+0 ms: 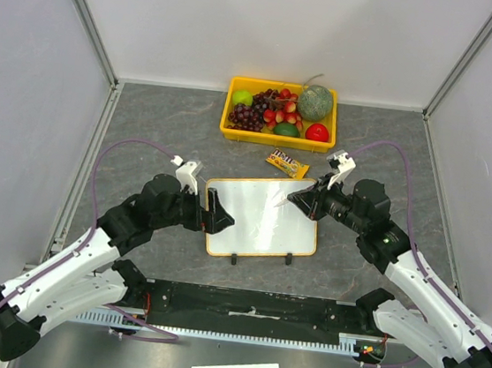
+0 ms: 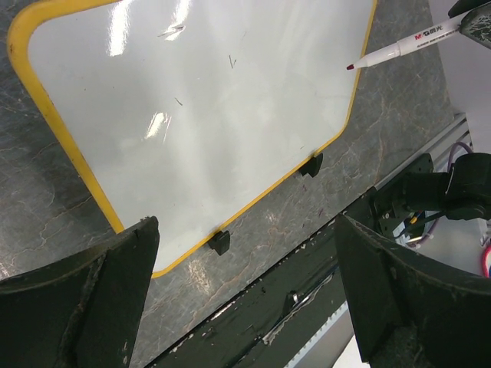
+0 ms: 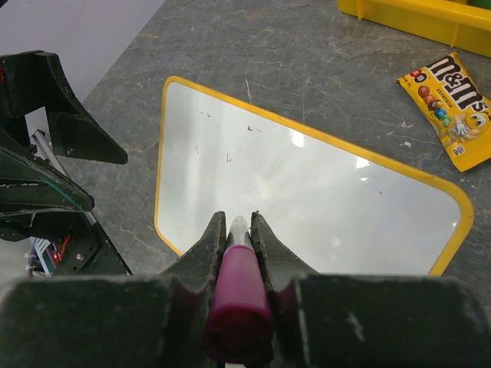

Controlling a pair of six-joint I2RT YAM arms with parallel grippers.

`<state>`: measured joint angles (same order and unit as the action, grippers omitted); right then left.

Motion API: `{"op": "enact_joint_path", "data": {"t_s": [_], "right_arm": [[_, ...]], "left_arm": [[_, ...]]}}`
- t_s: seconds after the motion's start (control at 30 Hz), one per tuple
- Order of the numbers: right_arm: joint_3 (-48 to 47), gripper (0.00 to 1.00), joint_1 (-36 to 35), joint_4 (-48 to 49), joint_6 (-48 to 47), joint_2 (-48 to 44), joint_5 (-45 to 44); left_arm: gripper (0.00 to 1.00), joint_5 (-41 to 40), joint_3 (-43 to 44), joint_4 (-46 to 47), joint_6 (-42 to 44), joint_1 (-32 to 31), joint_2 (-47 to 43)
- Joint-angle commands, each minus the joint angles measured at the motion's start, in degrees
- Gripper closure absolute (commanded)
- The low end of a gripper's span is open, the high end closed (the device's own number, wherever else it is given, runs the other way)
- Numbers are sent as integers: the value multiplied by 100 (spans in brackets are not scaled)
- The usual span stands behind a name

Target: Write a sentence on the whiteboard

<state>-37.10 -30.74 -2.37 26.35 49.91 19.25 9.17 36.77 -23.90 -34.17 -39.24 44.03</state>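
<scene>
1. A grey marbled table [image 1: 147, 119] held the whiteboard [image 1: 255, 225], flat between both arms
2. The right gripper [image 3: 239, 222] clamped a marker [image 2: 399, 50], tip over the board
3. The left gripper [image 2: 245, 224] gaped wide, empty, beside the board's left edge

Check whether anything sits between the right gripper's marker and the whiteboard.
Nothing visible does. The marker in the right gripper has its tip over the whiteboard; the candy bag lies off it, beyond the far edge.
</scene>
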Motion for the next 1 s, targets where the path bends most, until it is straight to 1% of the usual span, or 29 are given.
{"op": "enact_joint_path", "data": {"t_s": [0.0,0.23,0.4,0.57,0.67,0.77,0.83,0.97], "right_arm": [[10,100,15,325,2,-131,9],[1,100,7,246,-51,-236,-43],[-16,100,16,255,-51,-254,-35],[1,100,16,246,-51,-263,-17],[19,100,7,255,-60,-263,-35],[10,100,15,246,-60,-263,-9],[28,100,7,255,-68,-271,9],[10,100,15,255,-77,-271,18]], "left_arm": [[1,15,-39,149,183,22,-114],[0,-29,-74,87,174,13,-158],[0,-205,-21,-149,200,57,-211],[1,-170,-47,-247,218,276,-219],[1,76,-100,-229,218,531,-246],[1,356,-153,-256,262,952,-228],[1,742,-319,-72,288,1364,-167],[2,1752,-601,613,227,1980,61]]}}
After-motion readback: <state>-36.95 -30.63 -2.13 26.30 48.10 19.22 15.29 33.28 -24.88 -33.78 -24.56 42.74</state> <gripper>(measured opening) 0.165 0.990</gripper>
